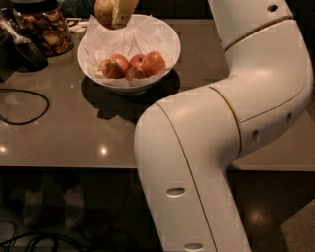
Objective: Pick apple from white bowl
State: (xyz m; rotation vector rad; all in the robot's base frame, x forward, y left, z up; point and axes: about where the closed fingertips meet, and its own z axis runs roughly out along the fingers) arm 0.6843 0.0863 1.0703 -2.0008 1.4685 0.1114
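Note:
The white bowl (165,42), wide and lined with crinkled white paper, stands on the table at the upper middle. Several redder apples (132,66) lie in its bottom. My gripper (114,12) is at the top edge of the view, above the bowl's far left rim, shut on the yellowish-green apple (103,11). The apple hangs in the air, clear of the bowl and the other apples. The gripper's upper part is cut off by the frame edge.
A glass jar of brown snacks (45,27) stands left of the bowl. A dark object (17,56) and a black cable (24,106) lie at the table's left. My white arm (221,138) fills the right half. The table's front edge (69,167) runs across.

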